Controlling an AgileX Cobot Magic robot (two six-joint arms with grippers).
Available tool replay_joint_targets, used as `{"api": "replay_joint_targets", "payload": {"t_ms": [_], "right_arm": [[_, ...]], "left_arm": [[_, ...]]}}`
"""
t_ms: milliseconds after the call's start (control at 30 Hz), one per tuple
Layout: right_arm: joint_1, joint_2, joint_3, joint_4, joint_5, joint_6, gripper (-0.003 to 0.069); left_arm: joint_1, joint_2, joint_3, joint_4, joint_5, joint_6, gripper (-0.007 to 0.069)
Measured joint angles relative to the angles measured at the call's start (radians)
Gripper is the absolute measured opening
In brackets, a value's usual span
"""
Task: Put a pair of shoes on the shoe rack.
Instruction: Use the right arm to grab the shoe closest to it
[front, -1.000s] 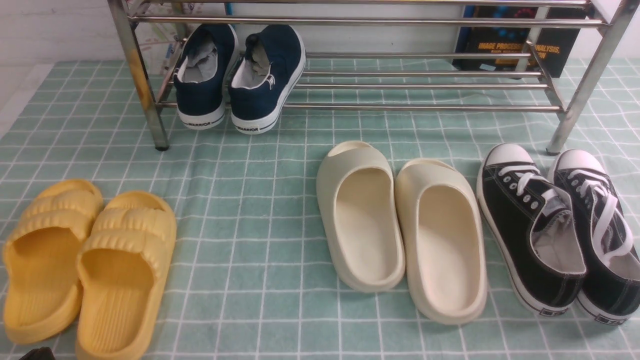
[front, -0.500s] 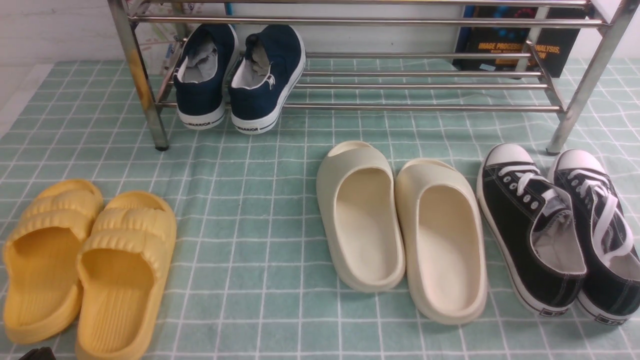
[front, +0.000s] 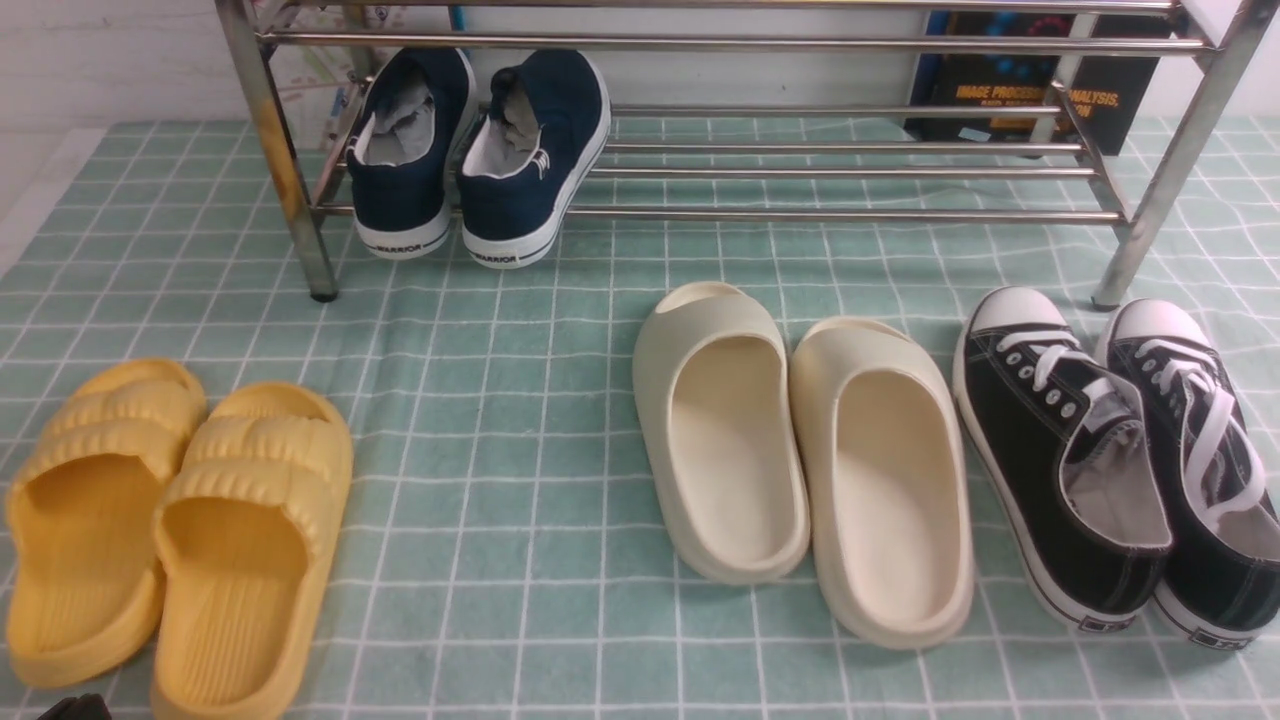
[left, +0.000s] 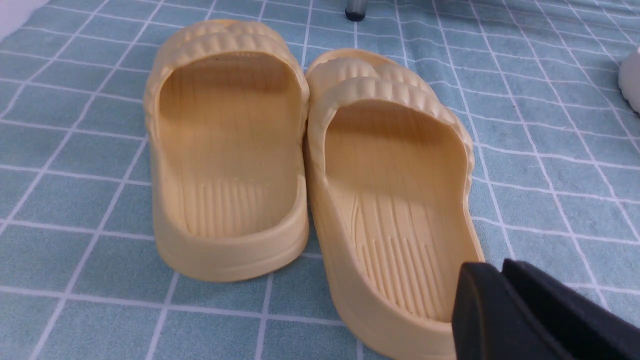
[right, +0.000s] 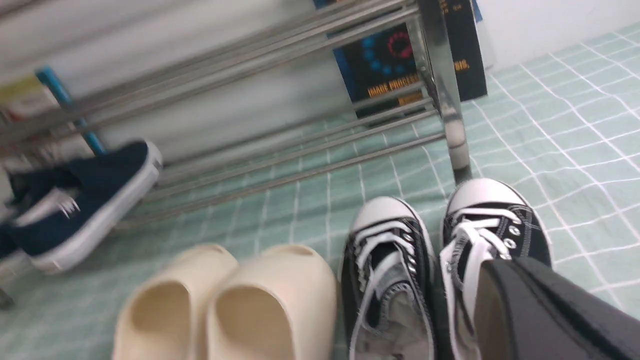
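Observation:
The two black canvas sneakers stand side by side on the cloth at the right, toes toward the rack: the left one (front: 1050, 440) and the right one (front: 1195, 420). They also show in the right wrist view, left (right: 387, 260) and right (right: 487, 220). The chrome shoe rack (front: 840, 213) spans the back, and its right leg (right: 440, 75) stands just beyond the sneakers' toes. My right gripper (right: 515, 265) is shut and empty, short of the right sneaker. My left gripper (left: 502, 267) is shut and empty, over the heel of a yellow slipper (left: 395, 200).
Navy slip-on sneakers (front: 480, 150) sit on the rack's lower rails at the left. Cream slippers (front: 800, 450) lie in the middle, right next to the black sneakers. Yellow slippers (front: 170, 520) lie at the front left. A dark book (front: 1030, 95) leans behind the rack.

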Motion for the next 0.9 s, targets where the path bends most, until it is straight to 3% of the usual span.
{"api": "replay_joint_targets", "payload": {"t_ms": [167, 333, 567, 700, 800, 867, 900], "right_arm": [[0.015, 0.338, -0.271, -0.073, 0.282, -0.13, -0.0003], [0.091, 0.594, -0.456, -0.1, 0.484, -0.147, -0.0003], [0.291, 0.984, -0.709, -0.218, 0.718, -0.147, 0.0038], [0.375, 1.117, -0.761, -0.283, 0.726, -0.106, 0.016], [0.395, 1.189, -0.765, -0.332, 0.714, -0.038, 0.0315], [0.396, 1.212, -0.766, -0.347, 0.71, -0.016, 0.0366], [0.396, 1.248, -0.767, -0.365, 0.705, 0.015, 0.0439]], "left_arm": [[0.0, 0.0, 0.0, 0.0, 0.0, 0.0, 0.0052], [0.0, 0.0, 0.0, 0.0, 0.0, 0.0, 0.0052], [0.0, 0.0, 0.0, 0.0, 0.0, 0.0, 0.0052], [0.0, 0.0, 0.0, 0.0, 0.0, 0.0, 0.0052], [0.0, 0.0, 0.0, 0.0, 0.0, 0.0, 0.0055], [0.0, 0.0, 0.0, 0.0, 0.0, 0.0, 0.0056], [0.0, 0.0, 0.0, 0.0, 0.0, 0.0, 0.0057]]}}
